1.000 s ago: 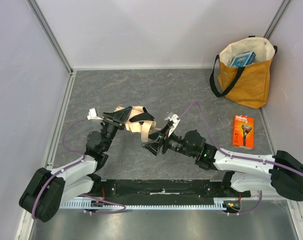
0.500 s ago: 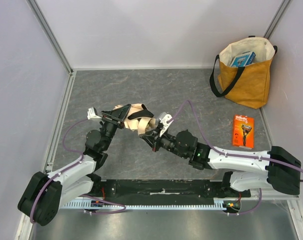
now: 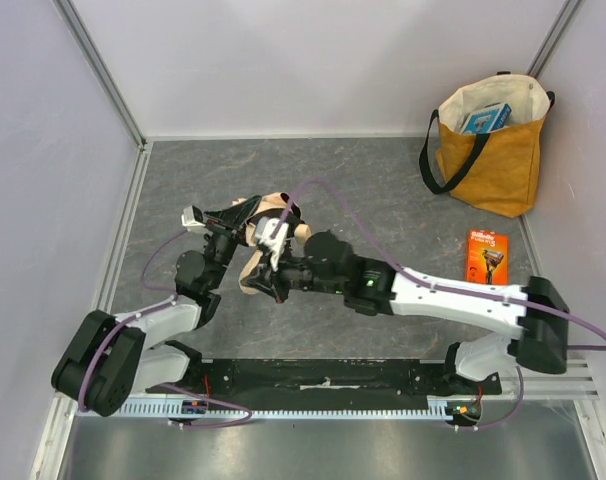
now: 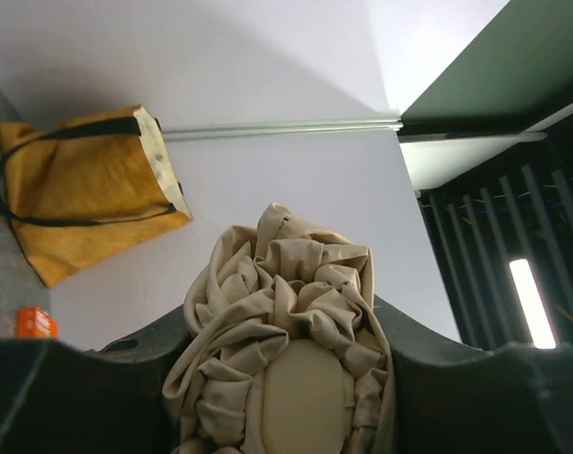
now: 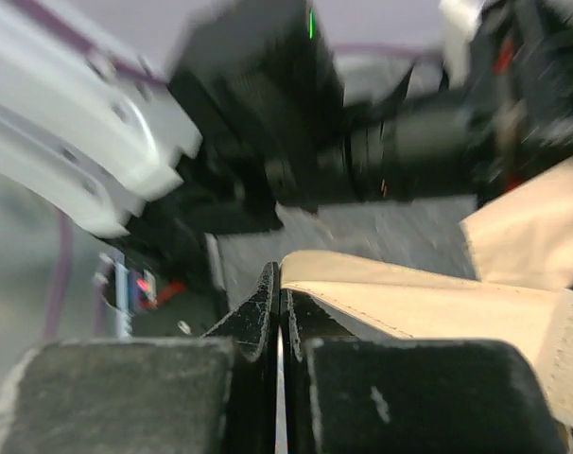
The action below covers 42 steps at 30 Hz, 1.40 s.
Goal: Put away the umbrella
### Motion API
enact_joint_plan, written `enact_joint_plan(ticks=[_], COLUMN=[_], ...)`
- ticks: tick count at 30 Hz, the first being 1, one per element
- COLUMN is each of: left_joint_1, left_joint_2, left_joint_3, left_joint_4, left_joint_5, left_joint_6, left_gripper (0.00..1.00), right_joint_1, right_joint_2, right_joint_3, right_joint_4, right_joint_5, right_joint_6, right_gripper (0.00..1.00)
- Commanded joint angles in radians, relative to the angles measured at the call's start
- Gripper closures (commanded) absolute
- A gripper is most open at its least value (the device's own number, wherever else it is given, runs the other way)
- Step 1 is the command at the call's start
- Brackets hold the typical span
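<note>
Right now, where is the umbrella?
In the top view, the umbrella is left of the table's middle, gripped between the left gripper and the right gripper, far from the yellow bag in the back right corner.

— What colour is the umbrella point(image 4: 286, 322) showing?
— It is showing plain pale beige-cream. The bag point(image 3: 498, 165) is glowing mustard yellow, with black straps.
— And the desk point(image 3: 383, 180)?
— It is looking dark grey, veined with paler marbling. The small box point(image 3: 486, 262) on it is showing bright orange. The right arm point(image 3: 463, 305) is showing white and black.
</note>
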Motion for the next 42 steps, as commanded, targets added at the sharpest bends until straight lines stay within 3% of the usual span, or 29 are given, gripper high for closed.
enact_joint_plan(ticks=[1,3,6,9,12,16,18,23,28,30,32,33,35,39,42], left_joint_1=[0.003,-0.014,-0.031,-0.032,-0.034,-0.034,-0.032,-0.032,-0.023,-0.016,-0.003,0.004,0.009,0.014,0.014], left_joint_2=[0.029,-0.019,-0.109,-0.209,-0.293,-0.329,-0.312,-0.200,-0.077,-0.028,0.022,0.056,0.099,0.141,0.139], left_joint_3=[0.105,0.111,0.111,0.119,0.131,0.128,0.125,0.117,0.146,0.163,0.195,0.211,0.245,0.309,0.327], left_joint_4=[0.195,0.152,0.028,-0.130,-0.267,-0.295,-0.267,-0.073,0.106,0.170,0.272,0.331,0.406,0.414,0.414], left_joint_5=[0.060,0.050,0.042,0.065,0.091,0.094,0.097,0.096,0.118,0.129,0.154,0.175,0.200,0.266,0.292], left_joint_6=[-0.208,-0.217,-0.243,-0.287,-0.317,-0.335,-0.335,-0.326,-0.231,-0.171,-0.110,-0.082,-0.029,0.033,0.065], left_gripper=[0.98,0.98,0.98,0.98,0.98,0.98,0.98,0.98,0.98,0.98,0.98,0.98,0.98,0.98,0.98], right_joint_1=[0.036,0.040,0.038,0.024,0.024,0.027,0.030,0.046,0.067,0.066,0.060,0.049,-0.037,-0.202,-0.301], right_joint_2=[0.109,0.125,0.116,0.134,0.125,0.091,0.064,-0.039,-0.183,-0.231,-0.257,-0.275,-0.307,-0.398,-0.426], right_joint_3=[-0.013,-0.082,-0.252,-0.353,-0.441,-0.479,-0.475,-0.468,-0.550,-0.556,-0.516,-0.510,-0.511,-0.571,-0.576], right_joint_4=[-0.135,-0.071,0.239,0.461,0.644,0.680,0.636,0.416,0.188,0.064,-0.108,-0.170,-0.214,-0.170,-0.175], right_joint_5=[0.107,0.269,0.533,0.652,0.688,0.677,0.666,0.594,0.571,0.583,0.576,0.545,0.379,0.124,0.048], right_joint_6=[-0.194,-0.246,-0.294,-0.304,-0.285,-0.248,-0.228,-0.067,0.129,0.246,0.368,0.445,0.604,0.893,1.098], right_gripper=[1.00,1.00,1.00,1.00,1.00,1.00,0.95,0.56,0.38,0.24,0.22,0.16,0.15,0.13,0.07])
